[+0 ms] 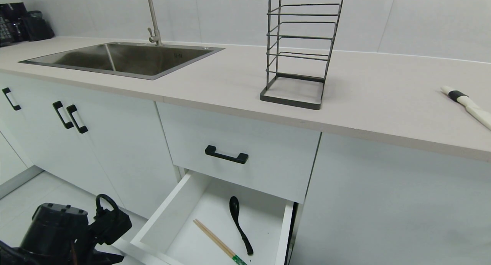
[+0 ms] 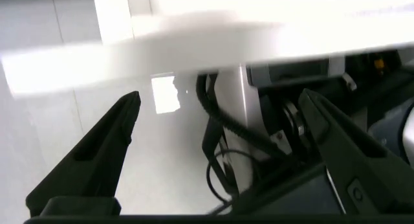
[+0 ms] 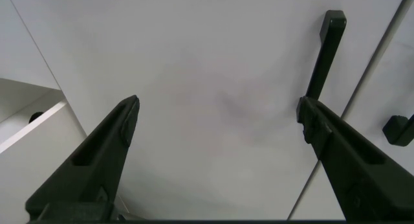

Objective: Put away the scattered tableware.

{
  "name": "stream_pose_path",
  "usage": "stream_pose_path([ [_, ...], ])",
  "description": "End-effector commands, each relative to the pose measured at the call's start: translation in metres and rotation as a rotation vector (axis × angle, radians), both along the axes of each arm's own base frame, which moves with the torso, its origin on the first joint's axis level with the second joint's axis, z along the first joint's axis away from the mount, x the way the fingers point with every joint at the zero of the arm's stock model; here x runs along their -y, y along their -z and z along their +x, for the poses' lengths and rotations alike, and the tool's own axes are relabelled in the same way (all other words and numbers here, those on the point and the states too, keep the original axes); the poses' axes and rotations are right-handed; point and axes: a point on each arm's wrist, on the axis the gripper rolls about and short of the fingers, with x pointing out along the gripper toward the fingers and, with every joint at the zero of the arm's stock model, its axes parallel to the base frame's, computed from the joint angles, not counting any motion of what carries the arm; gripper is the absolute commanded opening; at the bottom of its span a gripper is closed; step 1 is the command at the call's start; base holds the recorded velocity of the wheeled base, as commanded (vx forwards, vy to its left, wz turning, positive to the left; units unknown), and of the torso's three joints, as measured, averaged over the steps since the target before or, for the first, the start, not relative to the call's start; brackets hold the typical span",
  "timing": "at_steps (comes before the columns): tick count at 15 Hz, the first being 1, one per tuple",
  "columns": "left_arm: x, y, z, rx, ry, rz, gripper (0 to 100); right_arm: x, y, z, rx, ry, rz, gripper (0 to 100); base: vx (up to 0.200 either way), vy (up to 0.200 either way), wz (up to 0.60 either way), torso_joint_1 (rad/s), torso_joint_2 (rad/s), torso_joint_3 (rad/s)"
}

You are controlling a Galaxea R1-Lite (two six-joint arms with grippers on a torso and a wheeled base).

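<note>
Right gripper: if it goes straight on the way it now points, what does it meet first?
Most likely the white cabinet door, on its bare panel; the black handle sits off that line. Distance from the right gripper is unclear.

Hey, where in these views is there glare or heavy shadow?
Head view: soft, even light, with a dull sheen in the sink. Left wrist view: a washed-out white band, and a bright patch on the glossy floor. Right wrist view: flat light, no glare, dark fingers.

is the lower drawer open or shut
Open: the lower drawer is pulled out, with a black spoon and chopsticks lying inside.
</note>
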Motion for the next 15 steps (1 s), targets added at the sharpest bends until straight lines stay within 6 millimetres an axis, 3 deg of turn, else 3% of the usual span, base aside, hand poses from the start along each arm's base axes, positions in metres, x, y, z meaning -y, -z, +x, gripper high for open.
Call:
stream_pose_path([
  [1,0.002,0.007,0.006,-0.022,0.002,0.007,100,0.000,0.000,0.000,-0.002,-0.001,-0.001,100,0.000,0.000,0.00,0.000,0.00,0.000],
  [15,0.016,0.022,0.052,0.125,0.012,-0.044,100,0.000,0.000,0.000,-0.002,-0.001,-0.001,100,0.000,0.000,0.00,0.000,0.00,0.000],
])
